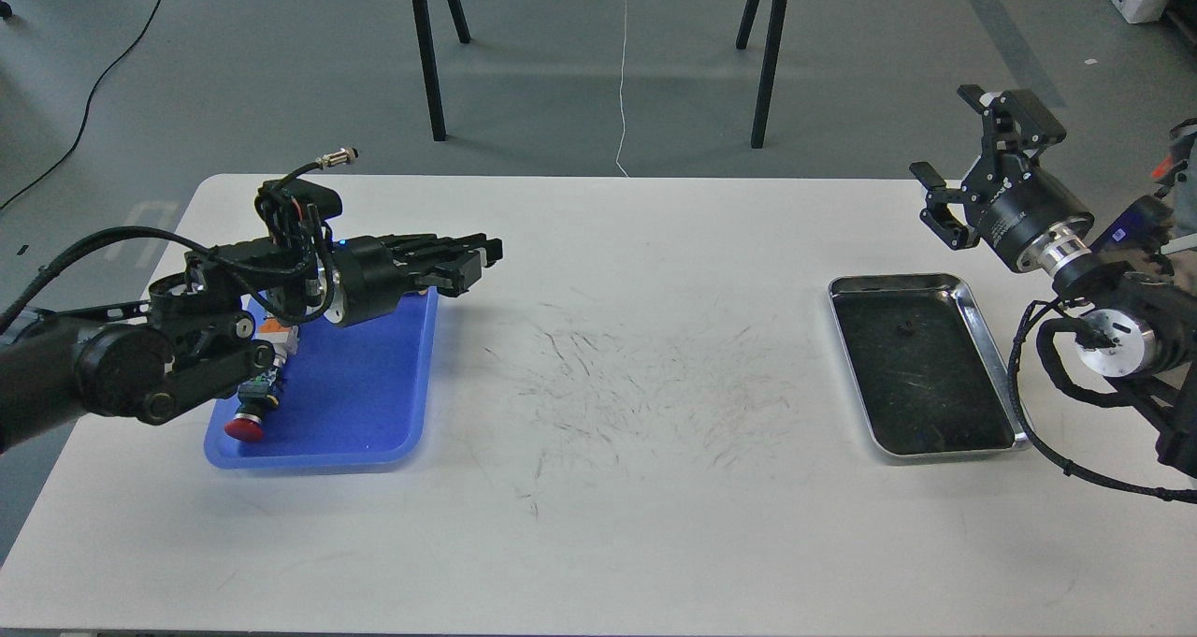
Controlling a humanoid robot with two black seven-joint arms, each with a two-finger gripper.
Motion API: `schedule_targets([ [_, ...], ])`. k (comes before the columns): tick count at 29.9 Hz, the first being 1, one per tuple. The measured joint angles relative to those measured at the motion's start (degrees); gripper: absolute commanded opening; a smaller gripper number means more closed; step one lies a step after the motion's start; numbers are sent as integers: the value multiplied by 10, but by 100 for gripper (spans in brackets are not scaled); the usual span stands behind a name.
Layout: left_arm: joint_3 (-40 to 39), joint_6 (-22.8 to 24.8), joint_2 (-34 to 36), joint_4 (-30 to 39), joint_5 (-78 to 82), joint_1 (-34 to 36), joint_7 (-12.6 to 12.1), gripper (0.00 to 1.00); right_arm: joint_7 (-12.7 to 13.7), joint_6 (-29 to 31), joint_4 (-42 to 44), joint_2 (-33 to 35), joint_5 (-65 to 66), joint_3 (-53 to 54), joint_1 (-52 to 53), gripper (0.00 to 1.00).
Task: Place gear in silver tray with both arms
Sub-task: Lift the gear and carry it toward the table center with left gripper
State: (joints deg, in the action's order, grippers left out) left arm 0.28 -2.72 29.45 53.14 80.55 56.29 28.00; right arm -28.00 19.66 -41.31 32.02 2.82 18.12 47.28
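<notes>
two grippers over a white table. left gripper, past the blue tray, fingers close together; whether it grips anything cannot be told. right gripper, fingers spread, behind the silver tray at right. red button lies in the blue tray.

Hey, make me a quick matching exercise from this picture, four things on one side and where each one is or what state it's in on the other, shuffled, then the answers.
Things:
1. silver tray
2. blue tray
3. red-capped button
4. right claw

Places or states:
A. lying in the blue tray near its front left corner
B. on the table's right side, under no arm
C. open, raised above the table's far right corner
D. on the table's left side, partly under the left arm

Pairs: 1-B, 2-D, 3-A, 4-C
</notes>
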Motion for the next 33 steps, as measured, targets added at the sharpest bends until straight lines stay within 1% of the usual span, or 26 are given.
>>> schedule_targets([
  [6, -1, 2, -46, -5, -11, 5, 0, 21, 0, 1, 1, 0, 0, -4, -2, 99],
  [15, 5, 3, -87, -7, -14, 5, 0, 21, 0, 5, -6, -2, 1, -8, -4, 99],
  [24, 12, 7, -155, -29, -8, 4, 0, 22, 0, 19, -34, -5, 3, -10, -5, 99],
  [33, 72, 11, -225, -68, -4, 21, 0, 22, 0, 19, -35, -5, 3, -11, -5, 99],
])
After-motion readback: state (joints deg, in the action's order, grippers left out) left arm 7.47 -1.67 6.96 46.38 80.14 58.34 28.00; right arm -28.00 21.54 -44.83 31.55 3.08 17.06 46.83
